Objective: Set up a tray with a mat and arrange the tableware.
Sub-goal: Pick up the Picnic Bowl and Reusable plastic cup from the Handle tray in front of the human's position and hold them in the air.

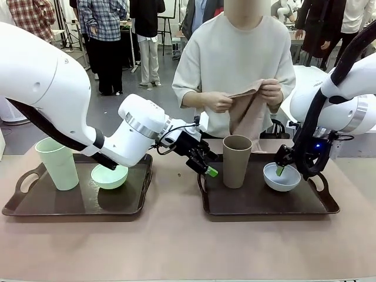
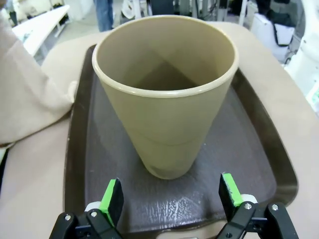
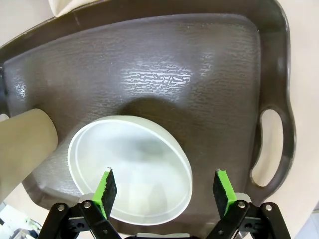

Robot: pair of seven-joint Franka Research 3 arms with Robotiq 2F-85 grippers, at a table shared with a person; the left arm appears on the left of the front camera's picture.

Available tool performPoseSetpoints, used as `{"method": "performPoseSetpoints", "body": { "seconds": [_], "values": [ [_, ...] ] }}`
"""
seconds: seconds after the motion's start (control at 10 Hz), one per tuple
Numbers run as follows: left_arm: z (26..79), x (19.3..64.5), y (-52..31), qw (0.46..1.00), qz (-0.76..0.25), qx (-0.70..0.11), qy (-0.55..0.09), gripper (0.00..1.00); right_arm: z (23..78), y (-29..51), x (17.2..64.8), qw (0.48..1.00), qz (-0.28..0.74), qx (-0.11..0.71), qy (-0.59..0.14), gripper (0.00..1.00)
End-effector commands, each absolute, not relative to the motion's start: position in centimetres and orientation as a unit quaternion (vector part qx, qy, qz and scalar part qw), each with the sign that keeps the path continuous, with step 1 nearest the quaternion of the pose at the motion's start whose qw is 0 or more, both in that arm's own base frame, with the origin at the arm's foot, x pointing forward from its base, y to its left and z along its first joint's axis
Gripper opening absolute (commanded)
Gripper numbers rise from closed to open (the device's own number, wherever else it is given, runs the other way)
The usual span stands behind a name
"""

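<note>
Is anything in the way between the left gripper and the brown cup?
No, nothing that I can see. The left gripper is open and points straight at the brown cup. There is just bare tray between them.

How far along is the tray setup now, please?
Set out: mint tumbler and mint bowl on the left tray, tan tumbler and pale bowl on the right tray. A person holds the beige mat; open left gripper faces the tan tumbler, open right gripper at the pale bowl. Remaining: laying the mat, arranging tableware.
</note>
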State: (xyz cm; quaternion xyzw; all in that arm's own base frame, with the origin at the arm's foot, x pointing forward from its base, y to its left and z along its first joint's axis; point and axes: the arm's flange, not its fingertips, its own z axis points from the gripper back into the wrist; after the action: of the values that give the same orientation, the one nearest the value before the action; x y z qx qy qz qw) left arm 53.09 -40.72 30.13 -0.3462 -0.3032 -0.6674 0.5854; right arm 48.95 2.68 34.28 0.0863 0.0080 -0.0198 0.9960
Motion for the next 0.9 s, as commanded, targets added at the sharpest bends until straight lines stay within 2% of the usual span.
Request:
{"method": "performPoseSetpoints", "body": {
  "seconds": [0.0, 0.3, 0.8],
  "values": [
    [29.7, 53.3, -41.7, 0.598, -0.642, -0.348, -0.331, 1.0, 34.1, 2.4, 49.3, 0.998, -0.013, 0.066, -0.012, 1.0],
    [29.4, 53.1, -42.2, 0.589, -0.636, -0.349, -0.356, 1.0, 34.5, 2.0, 49.2, 0.999, -0.017, 0.044, -0.024, 1.0],
    [28.1, 52.9, -44.4, 0.581, -0.641, -0.363, -0.347, 1.0, 34.8, 1.5, 49.1, 0.999, -0.02, 0.038, -0.015, 1.0]
  ]
}}
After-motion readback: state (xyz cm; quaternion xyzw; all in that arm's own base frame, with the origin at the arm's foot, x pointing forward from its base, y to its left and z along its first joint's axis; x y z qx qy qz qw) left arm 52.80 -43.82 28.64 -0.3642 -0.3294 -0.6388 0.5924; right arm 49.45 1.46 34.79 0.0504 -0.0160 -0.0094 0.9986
